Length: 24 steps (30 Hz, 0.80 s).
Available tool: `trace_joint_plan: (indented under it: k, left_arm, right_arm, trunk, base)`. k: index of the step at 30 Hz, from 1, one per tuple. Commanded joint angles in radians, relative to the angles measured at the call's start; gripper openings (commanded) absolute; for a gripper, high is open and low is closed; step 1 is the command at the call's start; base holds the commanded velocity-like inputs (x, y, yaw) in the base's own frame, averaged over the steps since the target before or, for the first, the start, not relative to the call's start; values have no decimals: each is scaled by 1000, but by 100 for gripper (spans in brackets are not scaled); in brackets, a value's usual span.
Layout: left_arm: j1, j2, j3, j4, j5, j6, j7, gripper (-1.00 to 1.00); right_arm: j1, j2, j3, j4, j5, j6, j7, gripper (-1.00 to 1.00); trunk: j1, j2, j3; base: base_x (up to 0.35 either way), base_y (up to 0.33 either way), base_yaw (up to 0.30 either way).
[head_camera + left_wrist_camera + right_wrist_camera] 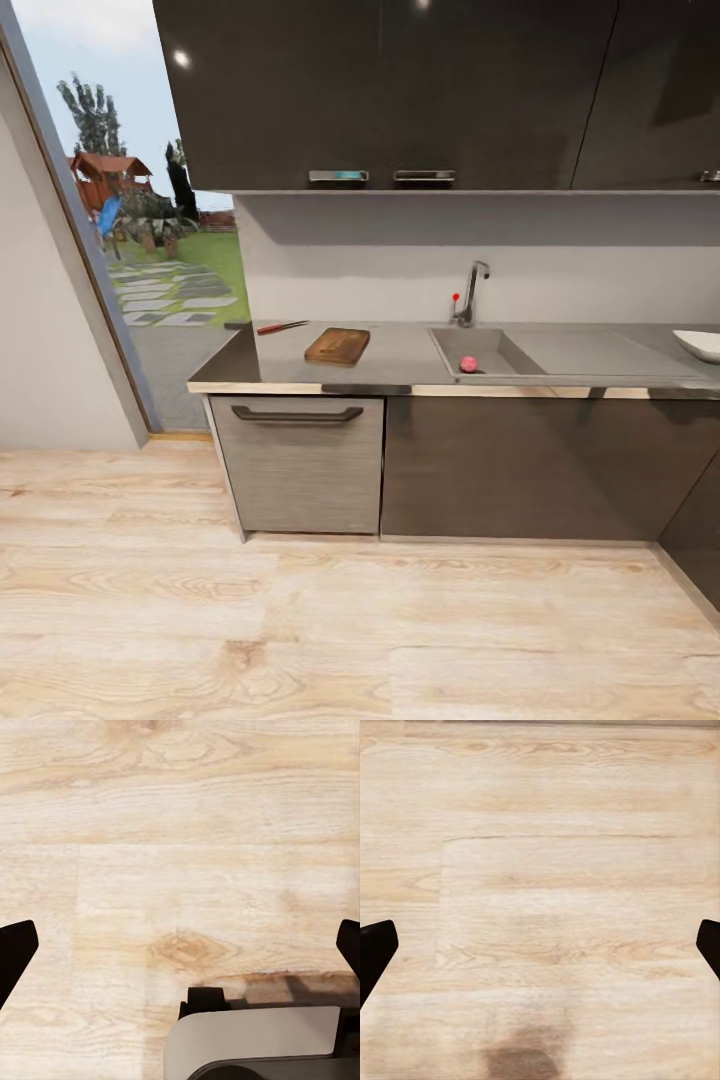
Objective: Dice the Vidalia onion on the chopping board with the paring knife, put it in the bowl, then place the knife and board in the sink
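One Vidalia onion (468, 363) sits in the sink (500, 352), low against the basin's front wall, a bit left of centre; not picked yet. Chrome tap (469, 292) stands at the sink's back edge, red knob beside it. Drainboard runs off to the right, bare steel.

Chopping board (338, 346) lies flat on the countertop (400, 355), left of the sink, angled slightly, well apart from the basin. Paring knife (281, 327) lies flat near the counter's back-left corner, red handle pointing left, blade toward the board, just apart from it. Bowl (700, 344) is at the counter's far right end, cut by the frame edge. Judgement: board and knife are staged together as the dicing spot, the bowl parked past the drainboard; the onion must travel left from sink to board.

Dark upper cabinets (400, 90) above, silver-fronted drawer unit (300, 462) under the counter's left end, window to a garden (170, 260) at left.

Robot stands back from the counter on pale wood floor (300, 620); nothing is within reach, so this reads as the approach step.

Left gripper (180, 952) points down at the floor, black fingertips (15, 949) wide apart at the frame sides, nothing between them; part of the robot's grey body shows below. Right gripper (540, 945) the same: aimed down at floorboards, fingertips (376, 945) spread wide, empty. Both arms look hung low in a carry pose.
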Motion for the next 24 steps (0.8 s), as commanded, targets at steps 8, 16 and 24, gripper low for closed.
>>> trace_joint_plan:
  k: [8, 16, 24]
  left_arm:
    - [0, 0, 1, 0, 3, -2, 0, 100]
    - [0, 1, 2, 0, 3, -2, 0, 100]
    - [0, 1, 2, -2, 3, -4, 0, 100]
  right_arm:
    - [0, 6, 1, -116, 6, 10, -25, 100]
    - [0, 8, 3, -362, 6, 193, -100, 100]
    - [0, 8, 4, -441, 6, 243, -108, 100]
  trunk:
    - [0, 0, -1]
    - [0, 0, -1]
    - [0, 0, -1]
  base:
    - [0, 0, 0]
    - [0, 0, 0]
    - [0, 0, 0]
